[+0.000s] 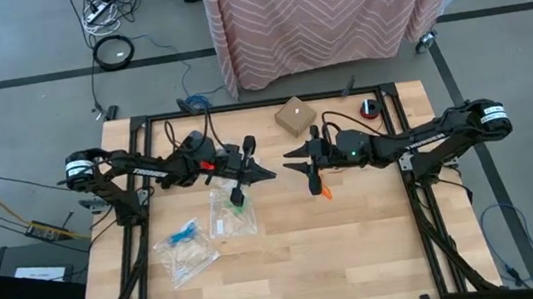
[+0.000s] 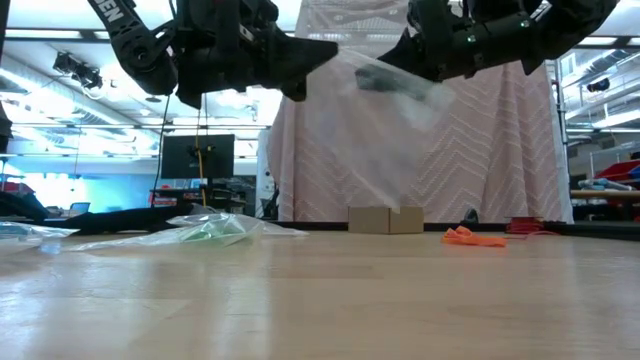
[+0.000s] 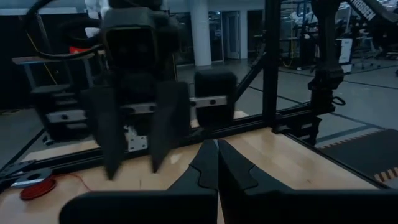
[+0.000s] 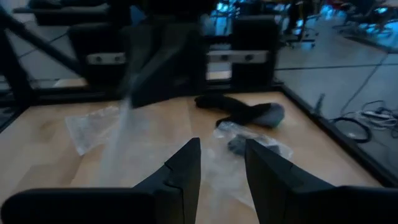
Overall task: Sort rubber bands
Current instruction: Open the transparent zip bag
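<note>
The wooden desk [image 1: 357, 240] carries everything, with the small cardboard box [image 1: 295, 116] near its far edge serving as a marker. Both dark arms reach in toward the middle, meeting just in front of the box. The left hand [image 1: 267, 174] sits on the left of the box, raised above the desk, its two fingers pressed tightly together; in the low view a clear plastic bag [image 2: 385, 120] hangs in the air between the two hands, apparently held by them, with a dark finger of the right hand showing through its upper right, though the exact hold is hard to make out. The right hand [image 1: 293, 160] is just in front of the box, its fingers standing partly apart, and whether they pinch the bag cannot be told. Two more clear zip bags lie on the desk to the front left of the box: one [image 1: 232, 212] holding green rubber bands [image 1: 239, 199], and a farther one [image 1: 186, 251] holding blue rubber bands [image 1: 184, 231]. A small heap of orange rubber bands [image 1: 327, 192] lies loose on the wood in front of the box, beneath the right hand.
</note>
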